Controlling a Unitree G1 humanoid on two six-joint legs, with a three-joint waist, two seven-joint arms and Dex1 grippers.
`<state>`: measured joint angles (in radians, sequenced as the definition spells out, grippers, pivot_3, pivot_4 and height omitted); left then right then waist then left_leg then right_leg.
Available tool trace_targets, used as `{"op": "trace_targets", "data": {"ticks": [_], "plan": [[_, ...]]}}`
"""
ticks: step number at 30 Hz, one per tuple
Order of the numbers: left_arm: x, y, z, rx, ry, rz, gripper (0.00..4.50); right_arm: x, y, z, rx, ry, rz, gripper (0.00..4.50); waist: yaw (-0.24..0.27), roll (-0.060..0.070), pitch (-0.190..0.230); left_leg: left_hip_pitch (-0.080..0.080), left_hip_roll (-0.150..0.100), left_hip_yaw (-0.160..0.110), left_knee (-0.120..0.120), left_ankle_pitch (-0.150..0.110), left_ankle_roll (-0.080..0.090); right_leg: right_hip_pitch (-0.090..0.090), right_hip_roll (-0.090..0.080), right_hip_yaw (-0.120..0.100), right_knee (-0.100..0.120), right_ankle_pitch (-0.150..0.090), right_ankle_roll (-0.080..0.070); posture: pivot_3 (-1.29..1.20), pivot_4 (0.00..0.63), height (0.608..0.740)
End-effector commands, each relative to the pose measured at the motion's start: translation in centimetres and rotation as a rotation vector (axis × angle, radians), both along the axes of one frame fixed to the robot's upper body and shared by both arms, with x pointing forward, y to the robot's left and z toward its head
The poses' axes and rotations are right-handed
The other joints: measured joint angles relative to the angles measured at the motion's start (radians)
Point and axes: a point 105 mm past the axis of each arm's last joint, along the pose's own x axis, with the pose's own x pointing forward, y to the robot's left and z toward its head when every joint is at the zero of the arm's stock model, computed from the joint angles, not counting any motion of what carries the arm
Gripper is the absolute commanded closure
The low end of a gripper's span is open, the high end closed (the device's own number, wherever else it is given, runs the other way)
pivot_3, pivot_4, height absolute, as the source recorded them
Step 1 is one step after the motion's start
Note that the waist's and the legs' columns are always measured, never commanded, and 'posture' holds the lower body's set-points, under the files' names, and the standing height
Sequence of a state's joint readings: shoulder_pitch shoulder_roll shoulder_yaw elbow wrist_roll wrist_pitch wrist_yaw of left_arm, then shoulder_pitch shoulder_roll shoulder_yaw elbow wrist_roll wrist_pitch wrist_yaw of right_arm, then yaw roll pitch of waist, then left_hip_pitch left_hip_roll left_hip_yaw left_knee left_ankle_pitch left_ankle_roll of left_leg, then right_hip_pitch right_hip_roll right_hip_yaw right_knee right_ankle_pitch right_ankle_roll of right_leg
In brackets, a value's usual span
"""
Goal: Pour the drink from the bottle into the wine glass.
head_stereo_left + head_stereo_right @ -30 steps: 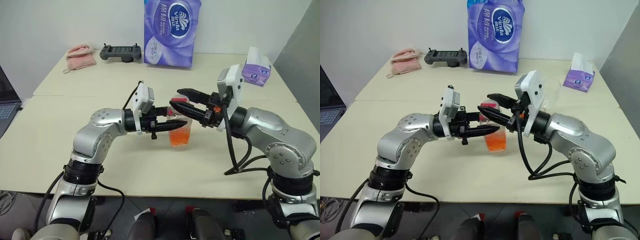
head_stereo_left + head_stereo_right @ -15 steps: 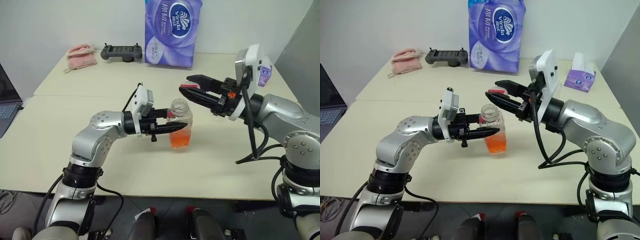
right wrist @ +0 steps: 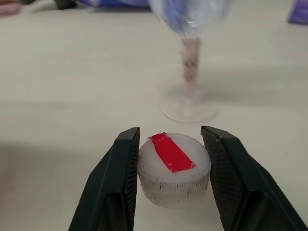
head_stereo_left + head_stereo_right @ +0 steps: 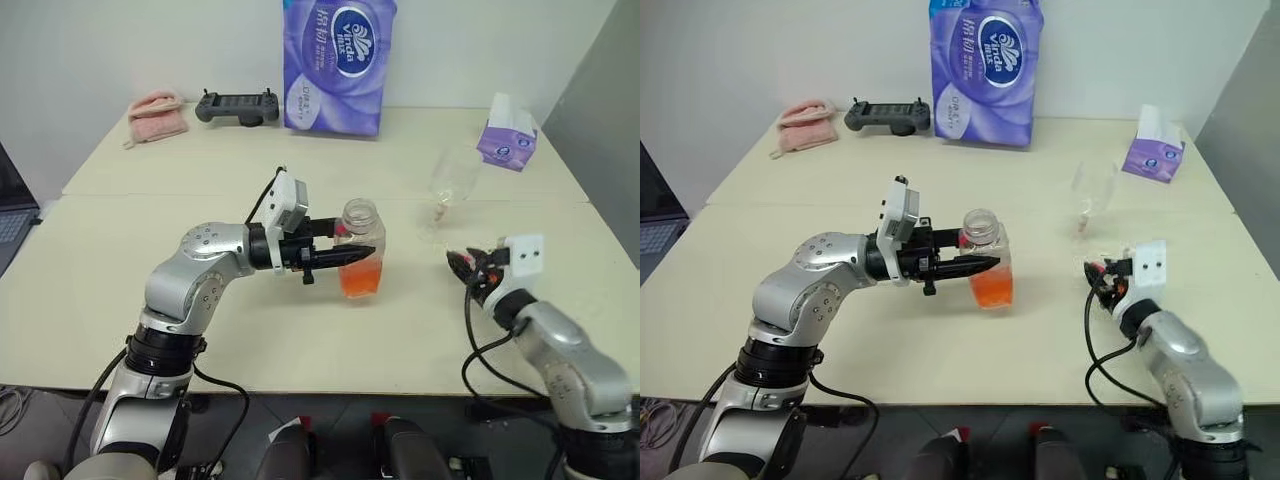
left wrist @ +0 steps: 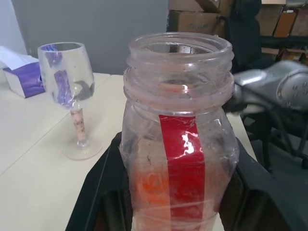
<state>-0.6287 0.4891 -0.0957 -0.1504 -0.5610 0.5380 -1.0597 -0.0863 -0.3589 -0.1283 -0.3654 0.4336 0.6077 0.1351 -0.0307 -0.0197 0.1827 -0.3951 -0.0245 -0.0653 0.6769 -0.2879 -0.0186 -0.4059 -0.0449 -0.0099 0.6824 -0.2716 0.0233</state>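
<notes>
The left gripper [image 4: 362,251] is reaching in level from nine o'clock, its fingers [image 4: 340,256] pinching the bottle [image 4: 361,248] at mid-height. The bottle is held upright above the middle of the tabletop [image 4: 120,260], its mouth uncapped. The drink [image 4: 360,277] is filling only the lower part of the bottle, orange-red behind a red label strip.

The glass [image 4: 447,187] is standing upright at about two o'clock from the bottle, well apart from it, its bowl empty.

The right gripper [image 3: 169,169] is sitting low over the tabletop at four o'clock from the bottle, just at six o'clock from the glass. Its fingers [image 3: 113,185] are pinching the cap [image 3: 173,168], a pale cap with a strip of red tape across its top. In the right wrist view the cap is held close in front of the glass's foot without touching it.

Along the far edge, a purple tissue pack [image 4: 337,62] is standing at twelve o'clock, with a black controller [image 4: 236,105] and a pink cloth [image 4: 157,113] toward ten o'clock. A purple tissue box [image 4: 507,141] is sitting at one o'clock beyond the glass.
</notes>
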Motion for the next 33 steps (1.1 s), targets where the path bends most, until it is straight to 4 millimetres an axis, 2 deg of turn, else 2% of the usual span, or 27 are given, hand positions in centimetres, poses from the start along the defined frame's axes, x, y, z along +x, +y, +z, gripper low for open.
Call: {"op": "trace_targets", "data": {"ticks": [1, 4, 8, 12, 17, 19, 20, 23, 27, 29, 33], "plan": [[-0.1, -0.2, 1.4, -0.012, -0.050, -0.018, 2.69, 0.3, -0.2, -0.7, -0.028, -0.024, -0.047, 2.74, 0.000, 0.000, 0.000, 0.000, 0.000, 0.000, 0.000, 0.000, 0.000, 0.000, 0.000, 0.000, 0.000, 0.000, 0.000, 0.00, 0.150, 0.740], [-0.1, -0.3, 1.5, -0.012, -0.051, -0.020, 2.69, 0.4, -0.1, -1.9, -0.043, 0.003, -0.059, 2.74, 0.001, 0.000, 0.000, 0.000, 0.000, 0.001, 0.000, 0.000, -0.001, 0.000, 0.000, 0.001, 0.000, 0.000, 0.000, 0.00, 0.150, 0.740], [-0.2, -0.2, 1.5, -0.008, -0.052, -0.020, 2.69, 0.1, -0.2, -2.6, -0.072, 0.029, -0.052, 1.43, 0.002, 0.000, 0.000, 0.000, 0.000, 0.000, 0.000, 0.000, -0.001, 0.000, 0.000, 0.000, 0.000, 0.000, 0.000, 0.00, 0.150, 0.740], [-0.1, -0.1, 1.5, -0.007, -0.050, -0.016, 2.69, -0.1, -0.5, -2.5, -0.120, 0.020, -0.041, 0.02, 0.002, 0.000, 0.000, 0.000, 0.000, 0.000, 0.000, 0.000, -0.001, 0.000, 0.000, 0.000, -0.001, 0.000, 0.000, 0.00, 0.150, 0.740], [-0.1, -0.1, 1.4, -0.009, -0.048, -0.011, 2.69, -0.5, -1.4, -1.1, -0.163, -0.011, -0.040, 0.02, 0.003, 0.000, 0.000, 0.000, 0.000, 0.000, 0.000, 0.000, 0.000, 0.000, 0.000, 0.000, -0.001, 0.000, 0.000, 0.00, 0.150, 0.740], [0.0, -0.1, 1.5, -0.012, -0.048, -0.006, 2.69, -0.7, -1.3, 0.3, -0.163, -0.057, 0.012, 0.02, 0.003, 0.000, 0.000, 0.000, 0.000, 0.000, 0.000, 0.000, 0.000, 0.000, 0.000, 0.000, -0.001, 0.000, 0.000, 0.00, 0.150, 0.740], [0.0, -0.1, 1.5, -0.013, -0.048, -0.001, 2.69, -1.0, -1.1, 1.8, -0.151, -0.100, 0.063, 0.02, 0.004, 0.000, 0.000, 0.000, 0.000, 0.000, 0.000, 0.000, 0.000, 0.000, 0.000, 0.000, 0.000, 0.000, 0.000, 0.00, 0.150, 0.740], [0.3, 0.2, 1.4, -0.019, -0.047, 0.019, 2.69, -2.6, 0.5, 5.7, -0.106, -0.196, 0.271, 0.02, 0.004, 0.000, 0.000, 0.000, 0.000, 0.000, 0.000, 0.000, 0.001, 0.000, 0.000, 0.000, -0.001, 0.000, 0.000, 0.00, 0.150, 0.740], [0.8, 0.6, 1.5, -0.031, -0.046, 0.061, 2.69, -5.5, 3.1, 9.1, -0.017, -0.217, 0.570, 0.02, 0.003, 0.000, 0.000, 0.000, 0.000, -0.001, 0.000, -0.001, 0.002, 0.001, 0.001, 0.000, -0.001, 0.000, 0.000, 0.00, 0.150, 0.740], [1.7, 1.1, 1.8, -0.057, -0.043, 0.120, 2.69, -7.1, 4.6, 11.1, 0.009, -0.199, 0.747, 0.02, 0.003, 0.001, 0.000, 0.000, 0.001, -0.001, 0.001, -0.001, 0.002, 0.001, 0.001, -0.001, -0.001, 0.000, 0.000, 0.00, 0.150, 0.740], [3.4, 2.0, 2.1, -0.083, -0.056, 0.245, 2.69, -7.7, 5.9, 13.8, 0.023, -0.193, 0.875, 0.02, 0.004, 0.001, 0.000, 0.001, 0.001, -0.001, 0.001, -0.001, 0.002, 0.002, 0.001, -0.001, -0.001, 0.000, 0.000, 0.00, 0.150, 0.740]]}}
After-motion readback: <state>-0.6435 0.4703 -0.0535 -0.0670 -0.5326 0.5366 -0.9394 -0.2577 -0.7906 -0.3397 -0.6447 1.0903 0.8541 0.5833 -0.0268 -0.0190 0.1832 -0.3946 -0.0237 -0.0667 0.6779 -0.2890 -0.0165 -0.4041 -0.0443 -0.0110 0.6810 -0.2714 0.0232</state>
